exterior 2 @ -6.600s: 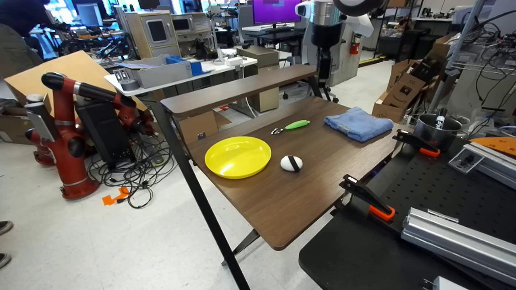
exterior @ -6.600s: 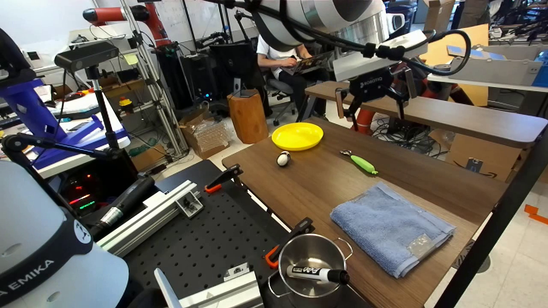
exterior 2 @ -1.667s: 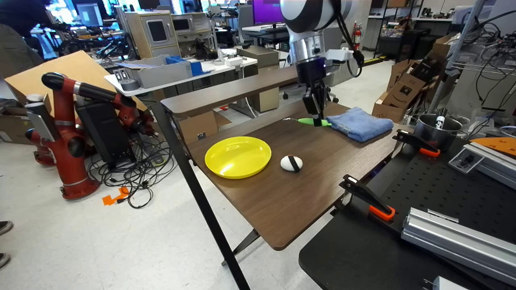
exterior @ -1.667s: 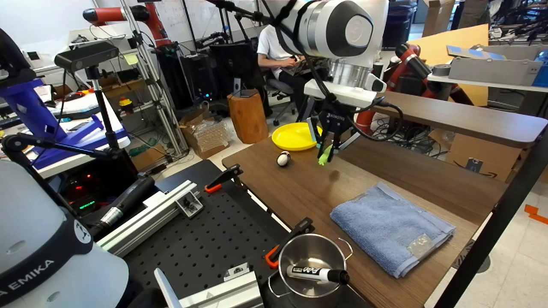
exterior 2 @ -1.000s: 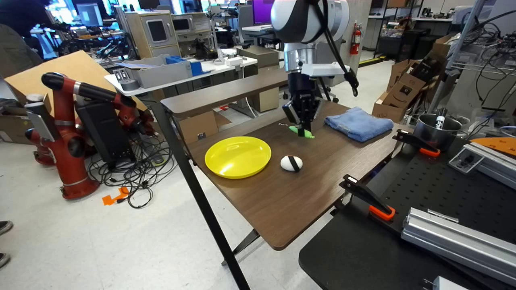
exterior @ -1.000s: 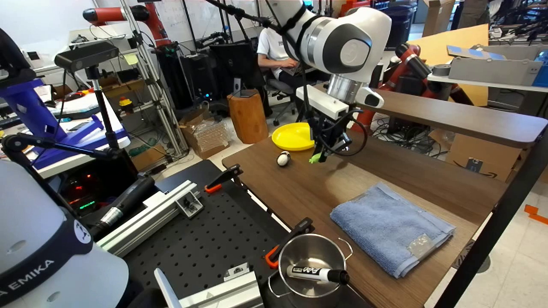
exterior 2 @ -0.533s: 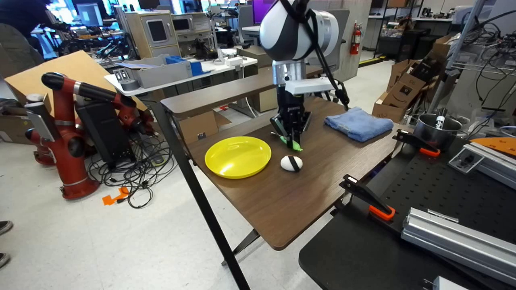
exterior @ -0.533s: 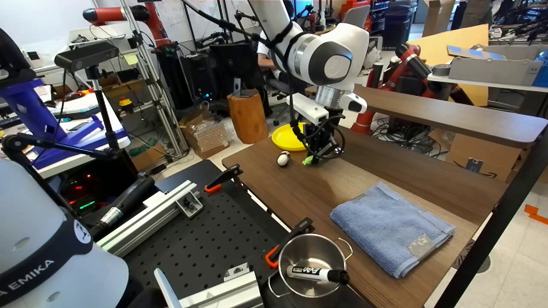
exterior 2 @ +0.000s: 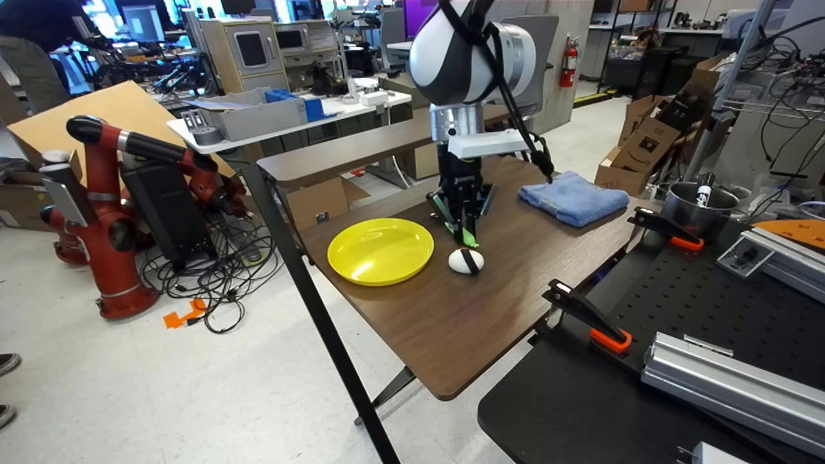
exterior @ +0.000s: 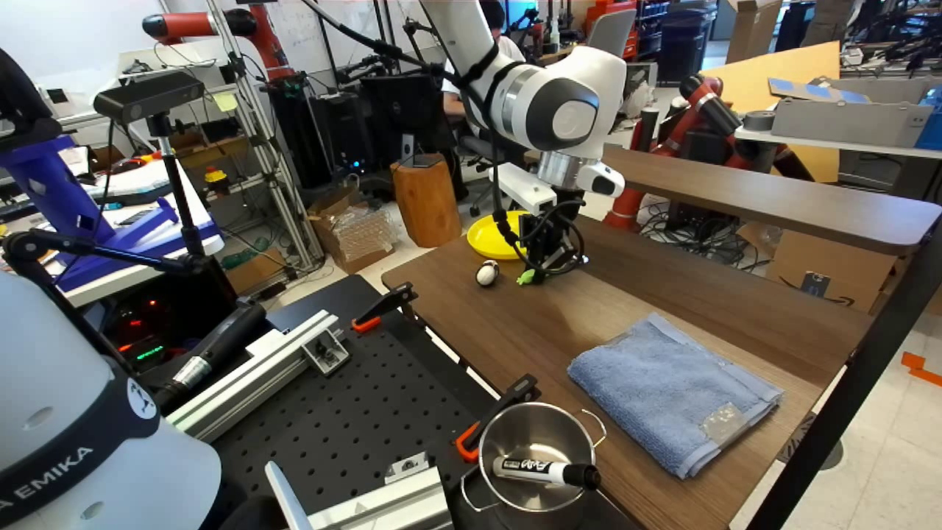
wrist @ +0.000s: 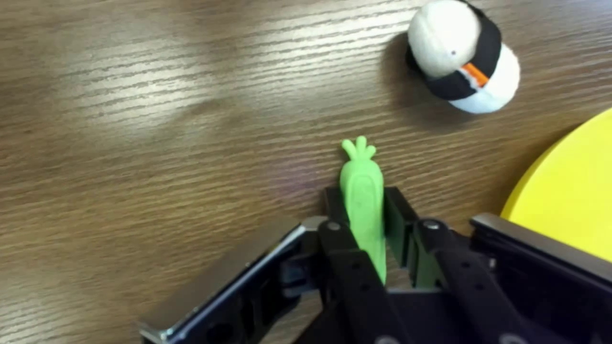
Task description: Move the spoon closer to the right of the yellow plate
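With the end effector pinching the spoon by its handle near the plate, on or just above the surface, we judge the spoon light, stiff, perhaps slick, and best held mid-handle.

Both exterior views face obliquely down, sharing table and yellow plate; the wrist view looks down, closer.

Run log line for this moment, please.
pincer: closed on spoon | spoon: in an exterior view, right of yellow plate | white-and-black toy: apart from both | spoon touching table: unclear
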